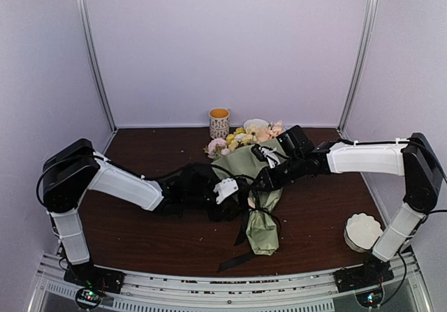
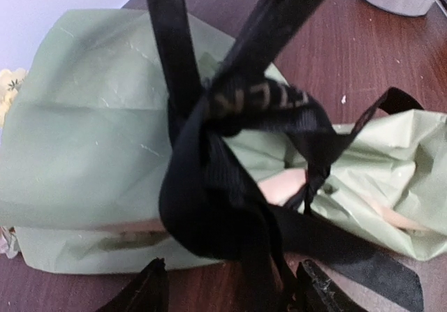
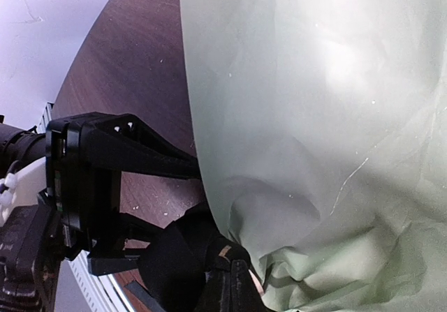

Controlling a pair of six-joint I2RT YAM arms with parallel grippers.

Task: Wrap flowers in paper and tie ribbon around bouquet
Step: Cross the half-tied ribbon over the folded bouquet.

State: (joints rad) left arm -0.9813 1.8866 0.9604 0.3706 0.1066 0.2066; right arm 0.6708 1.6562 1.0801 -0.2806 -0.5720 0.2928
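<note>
Top external view is showing the table (image 1: 140, 235) carrying the paper (image 1: 264, 229), rolled at centre, the flowers (image 1: 241, 137) protruding at 12 o'clock. The ribbon (image 2: 209, 186) is circling its waist. The right gripper (image 3: 234, 291) is clamping one strand, probably tensioning the knot; the left gripper (image 2: 230, 291) is hovering at the bundle's 9 o'clock, jaws apart.

Ribbon (image 2: 209, 186) bears pale lettering, too blurred to read.
</note>
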